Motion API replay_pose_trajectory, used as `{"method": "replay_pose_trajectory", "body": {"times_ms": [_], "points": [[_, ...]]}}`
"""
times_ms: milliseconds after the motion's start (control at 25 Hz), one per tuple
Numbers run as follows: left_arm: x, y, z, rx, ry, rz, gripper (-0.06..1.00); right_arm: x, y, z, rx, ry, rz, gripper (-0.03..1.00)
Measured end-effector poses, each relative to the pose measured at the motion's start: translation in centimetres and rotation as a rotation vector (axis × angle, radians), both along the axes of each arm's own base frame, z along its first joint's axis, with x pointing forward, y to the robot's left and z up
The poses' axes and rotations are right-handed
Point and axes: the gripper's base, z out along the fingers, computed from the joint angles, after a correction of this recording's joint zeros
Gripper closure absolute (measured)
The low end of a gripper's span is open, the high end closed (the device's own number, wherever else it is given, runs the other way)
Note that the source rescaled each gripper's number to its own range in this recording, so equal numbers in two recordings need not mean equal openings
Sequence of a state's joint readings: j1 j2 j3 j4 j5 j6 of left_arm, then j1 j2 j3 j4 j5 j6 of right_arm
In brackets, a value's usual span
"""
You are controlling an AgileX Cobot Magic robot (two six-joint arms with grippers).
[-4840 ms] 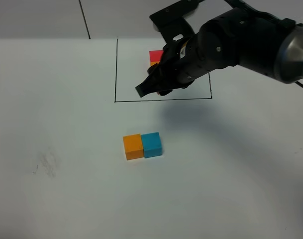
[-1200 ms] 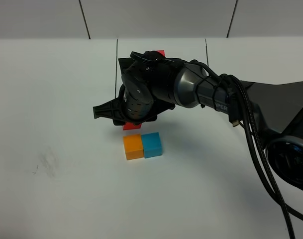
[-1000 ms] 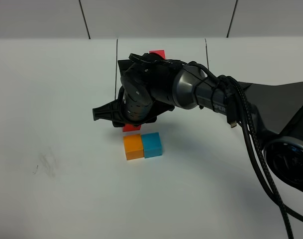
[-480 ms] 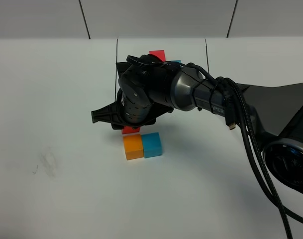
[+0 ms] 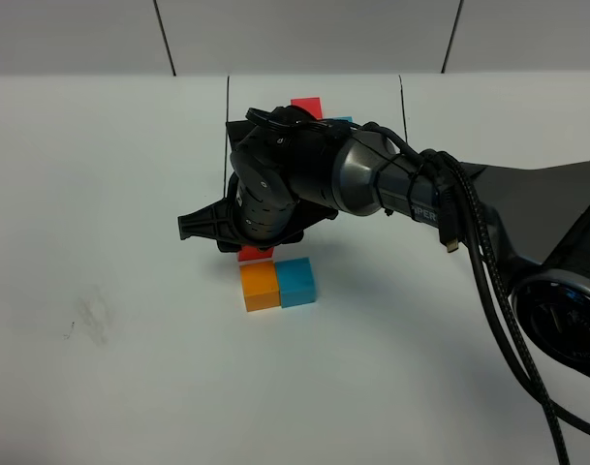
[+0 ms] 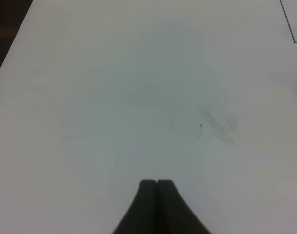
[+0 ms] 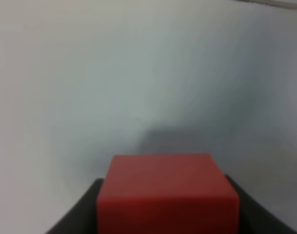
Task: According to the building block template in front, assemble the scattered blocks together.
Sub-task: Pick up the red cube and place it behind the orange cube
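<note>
An orange block [image 5: 260, 287] and a light blue block [image 5: 296, 282] sit side by side, touching, on the white table. My right gripper [image 5: 255, 247] is shut on the red block [image 5: 256, 254], held low just behind the orange one. In the right wrist view the red block [image 7: 168, 192] fills the space between the dark fingers [image 7: 80, 214]. Behind the arm, the template shows only its red cube [image 5: 306, 105], a sliver of its blue cube [image 5: 342, 120] and parts of its black frame [image 5: 226, 126]. The left gripper [image 6: 157, 204] is shut and holds nothing.
The right arm's thick dark wrist [image 5: 304, 184] and cable [image 5: 488, 281] cross the framed area and run to the right edge. A faint grey smudge [image 5: 89, 318] marks the table at the left; the same smudge [image 6: 219, 124] lies ahead of the left gripper.
The right wrist has shifted slightly to the left with the red block, uncovering more of the template's red cube and a bit of its blue cube. The orange and blue blocks have not moved.
</note>
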State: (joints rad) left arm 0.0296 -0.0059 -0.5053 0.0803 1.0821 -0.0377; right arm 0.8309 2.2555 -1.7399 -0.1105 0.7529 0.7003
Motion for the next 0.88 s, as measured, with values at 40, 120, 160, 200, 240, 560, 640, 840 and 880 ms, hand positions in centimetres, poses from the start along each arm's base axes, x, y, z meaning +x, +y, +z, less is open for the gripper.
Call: {"method": "replay_pose_trajectory", "body": {"times_ms": [40,120,160,200,240,560,640,840,880], "points": [[0.0,0.0,0.0,0.000,0.000,0.000,0.94,0.0,0.0,0.0,0.000,0.000,0.000,0.54],[0.0,0.0,0.0,0.000,0.000,0.000,0.94,0.0,0.0,0.0,0.000,0.000,0.000,0.54],[0.0,0.0,0.0,0.000,0.000,0.000,0.94,0.0,0.0,0.0,0.000,0.000,-0.001,0.54],[0.0,0.0,0.0,0.000,0.000,0.000,0.94,0.0,0.0,0.0,0.000,0.001,-0.001,0.54],[0.0,0.0,0.0,0.000,0.000,0.000,0.94,0.0,0.0,0.0,0.000,0.001,-0.001,0.54],[0.0,0.0,0.0,0.000,0.000,0.000,0.94,0.0,0.0,-1.0,-0.015,0.018,-0.005,0.54],[0.0,0.0,0.0,0.000,0.000,0.000,0.94,0.0,0.0,-1.0,-0.015,0.018,-0.005,0.54],[0.0,0.0,0.0,0.000,0.000,0.000,0.94,0.1,0.1,-1.2,-0.016,0.018,-0.005,0.54],[0.0,0.0,0.0,0.000,0.000,0.000,0.94,0.1,0.1,-1.5,-0.018,0.021,-0.004,0.54]]}}
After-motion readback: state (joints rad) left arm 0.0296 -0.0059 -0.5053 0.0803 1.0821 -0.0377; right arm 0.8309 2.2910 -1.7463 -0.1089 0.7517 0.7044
